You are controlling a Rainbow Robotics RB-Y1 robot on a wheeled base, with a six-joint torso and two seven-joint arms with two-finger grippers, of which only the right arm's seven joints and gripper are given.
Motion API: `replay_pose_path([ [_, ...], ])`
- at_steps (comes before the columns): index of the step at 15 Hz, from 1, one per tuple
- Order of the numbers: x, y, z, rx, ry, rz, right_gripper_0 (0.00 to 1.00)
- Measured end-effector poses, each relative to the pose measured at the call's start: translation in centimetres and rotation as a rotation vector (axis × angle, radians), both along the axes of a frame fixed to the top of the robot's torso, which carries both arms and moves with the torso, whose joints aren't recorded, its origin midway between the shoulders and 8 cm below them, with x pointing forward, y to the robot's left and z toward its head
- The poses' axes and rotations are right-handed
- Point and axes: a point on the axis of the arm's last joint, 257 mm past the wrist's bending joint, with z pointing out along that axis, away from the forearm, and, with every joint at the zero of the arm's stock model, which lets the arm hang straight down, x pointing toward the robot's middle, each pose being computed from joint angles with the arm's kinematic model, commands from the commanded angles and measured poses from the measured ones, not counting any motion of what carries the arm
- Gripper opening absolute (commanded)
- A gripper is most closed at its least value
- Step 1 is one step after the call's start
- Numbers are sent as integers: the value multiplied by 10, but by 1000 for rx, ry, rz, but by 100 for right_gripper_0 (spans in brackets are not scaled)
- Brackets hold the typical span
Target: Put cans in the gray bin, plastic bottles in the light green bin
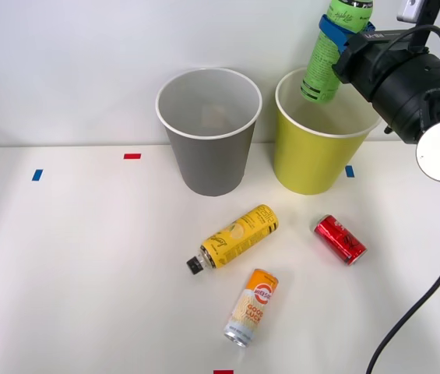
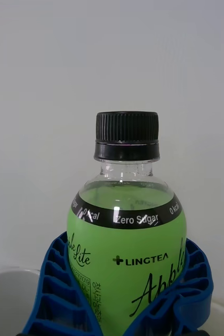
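Above the light green bin point(image 1: 311, 167), the right gripper point(image 1: 336, 37) is holding the green bottle point(image 1: 325, 58) clamped between its blue fingers point(image 2: 51, 283), long axis near upright, base hanging just over the bin's mouth, cap up.

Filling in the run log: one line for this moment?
right gripper: shut on green bottle | above light green bin | on table: yellow bottle, two cans
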Motion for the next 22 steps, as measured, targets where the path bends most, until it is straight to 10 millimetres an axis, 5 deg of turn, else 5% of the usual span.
replay_pose_path([
  [4, 25, 5, -5, 31, -10, -20, 0],
  [5, 25, 7, -6, 32, -11, -19, 13],
  [7, 25, 6, -6, 30, -13, -21, 80],
  [8, 25, 5, -7, 22, -14, -23, 100],
  [14, 6, 8, -3, -53, -113, 5, 100],
  [18, -47, 7, -15, -117, -137, 48, 100],
  [22, -115, -6, -49, -129, -132, 55, 100],
])
